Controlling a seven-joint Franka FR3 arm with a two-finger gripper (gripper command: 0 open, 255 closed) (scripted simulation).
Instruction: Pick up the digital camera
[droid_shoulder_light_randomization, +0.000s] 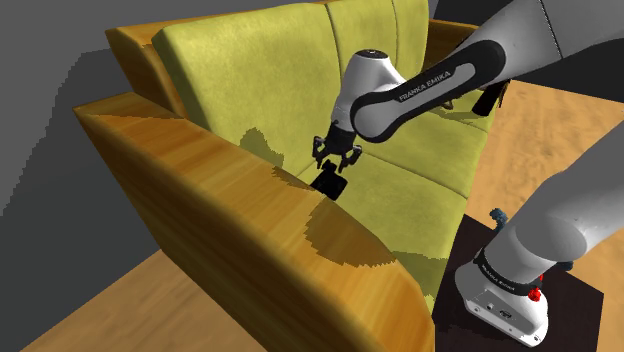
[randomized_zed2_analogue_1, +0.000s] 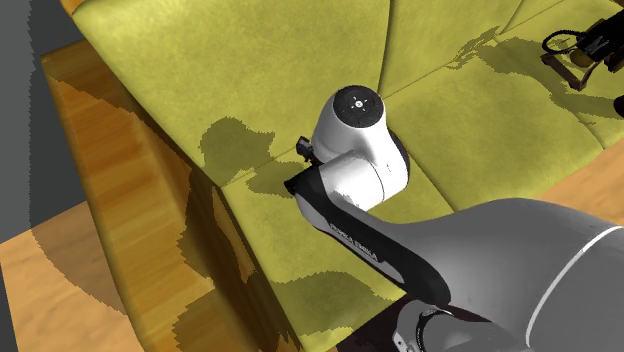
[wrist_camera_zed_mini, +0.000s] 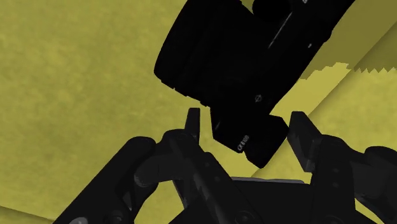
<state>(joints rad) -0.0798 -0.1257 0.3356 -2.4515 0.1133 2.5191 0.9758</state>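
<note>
In the shoulder view, a broad armrest of glossy orange-brown wood (droid_shoulder_light_randomization: 200, 170) is seen at the left. Just beyond it, a small black boxy digital camera (droid_shoulder_light_randomization: 330, 183) lies on the olive-yellow fabric seat cushion (droid_shoulder_light_randomization: 400, 190), close to the armrest's inner edge. The all-black two-finger gripper (droid_shoulder_light_randomization: 337, 160) is held directly above the camera, pointing down at it from the white arm (droid_shoulder_light_randomization: 440, 80) that reaches in from the right.

The step in hand is judged to be the approach for the grasp, with nothing yet lifted. In the wrist view, the fingers are seen spread wide and nothing is clasped. One narrow end of the camera (wrist_camera_zed_mini: 235, 57) lies in the gap between them and a sliver of cushion shows beside each finger, while the bulk of the body lies beyond the tips.

A further descent is called for, so that the body is straddled, and the fingers are then to be closed.
</note>
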